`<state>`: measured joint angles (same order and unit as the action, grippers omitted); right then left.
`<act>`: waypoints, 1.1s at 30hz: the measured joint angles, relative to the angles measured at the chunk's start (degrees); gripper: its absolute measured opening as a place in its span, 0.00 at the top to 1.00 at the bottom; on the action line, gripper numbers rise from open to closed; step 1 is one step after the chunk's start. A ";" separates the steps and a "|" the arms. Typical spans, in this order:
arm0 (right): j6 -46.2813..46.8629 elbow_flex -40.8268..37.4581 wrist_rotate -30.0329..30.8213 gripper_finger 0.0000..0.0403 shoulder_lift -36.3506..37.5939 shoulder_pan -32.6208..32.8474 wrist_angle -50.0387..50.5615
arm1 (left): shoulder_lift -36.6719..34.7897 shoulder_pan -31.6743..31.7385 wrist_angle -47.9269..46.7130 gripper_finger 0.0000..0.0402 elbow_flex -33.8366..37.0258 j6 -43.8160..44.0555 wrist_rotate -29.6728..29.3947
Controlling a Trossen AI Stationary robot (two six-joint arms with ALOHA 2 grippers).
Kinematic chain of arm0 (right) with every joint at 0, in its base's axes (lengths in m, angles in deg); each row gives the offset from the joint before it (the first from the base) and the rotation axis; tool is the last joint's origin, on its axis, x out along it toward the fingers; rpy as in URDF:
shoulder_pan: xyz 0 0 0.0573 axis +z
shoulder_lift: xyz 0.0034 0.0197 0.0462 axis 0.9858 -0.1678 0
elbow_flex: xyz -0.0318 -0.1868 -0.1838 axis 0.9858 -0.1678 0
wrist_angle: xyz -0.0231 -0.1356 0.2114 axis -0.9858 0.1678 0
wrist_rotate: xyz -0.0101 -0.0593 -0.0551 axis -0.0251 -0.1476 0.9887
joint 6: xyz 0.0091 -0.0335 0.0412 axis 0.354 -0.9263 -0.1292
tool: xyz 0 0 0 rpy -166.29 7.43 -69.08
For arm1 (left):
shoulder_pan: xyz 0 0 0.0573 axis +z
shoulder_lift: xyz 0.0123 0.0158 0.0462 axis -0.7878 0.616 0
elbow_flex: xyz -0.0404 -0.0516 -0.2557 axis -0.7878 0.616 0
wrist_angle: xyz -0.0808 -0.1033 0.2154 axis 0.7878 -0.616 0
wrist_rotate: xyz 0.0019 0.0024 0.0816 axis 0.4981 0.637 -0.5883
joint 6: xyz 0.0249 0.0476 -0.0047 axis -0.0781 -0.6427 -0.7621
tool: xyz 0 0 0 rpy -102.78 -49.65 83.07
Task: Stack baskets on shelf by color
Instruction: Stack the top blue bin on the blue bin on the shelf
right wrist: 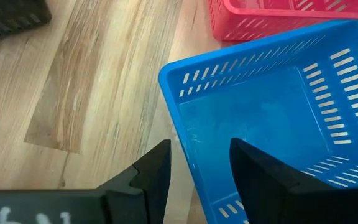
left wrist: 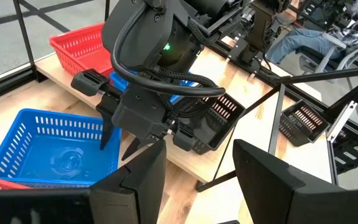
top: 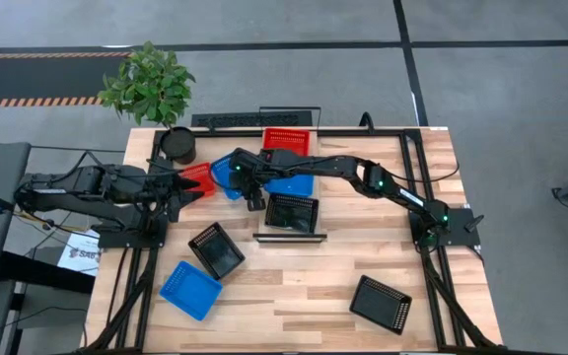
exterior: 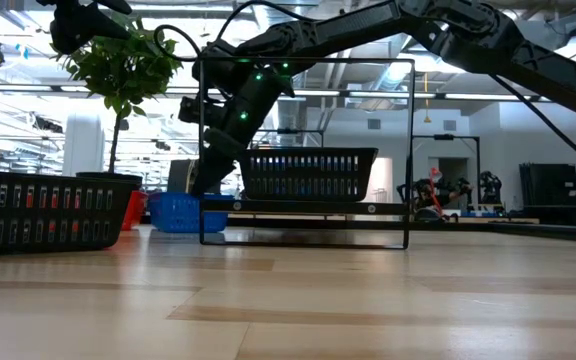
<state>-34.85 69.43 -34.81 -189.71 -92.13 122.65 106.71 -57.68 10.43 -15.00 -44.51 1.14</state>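
Observation:
In the high view a blue basket sits on the tabletop left of the shelf, beside a red basket. My right gripper is open over the blue basket; one finger stands inside its wall and one outside, touching nothing that I can see. My left gripper is open at the red basket's left side, with nothing between its fingers. On the shelf stand a black basket, a blue basket and a red basket.
On the near half of the table lie a black basket, a blue basket and another black basket. A round black pot with a plant stands at the far left corner. The shelf's thin black frame rises above the tabletop.

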 joint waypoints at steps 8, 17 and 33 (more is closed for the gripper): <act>-0.42 -0.01 0.43 0.70 0.00 0.00 0.37 | 0.00 0.00 0.00 0.57 0.00 0.02 0.00; -1.54 -0.01 1.55 0.91 0.00 0.00 1.49 | 0.00 0.00 0.00 0.57 0.00 0.07 0.00; -1.54 0.34 2.05 0.99 1.14 0.72 -1.09 | 0.00 0.01 -0.02 0.57 0.00 0.07 0.02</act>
<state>-36.39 69.77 -32.75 -188.57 -91.41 121.56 106.71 -57.67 10.41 -15.00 -44.44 1.17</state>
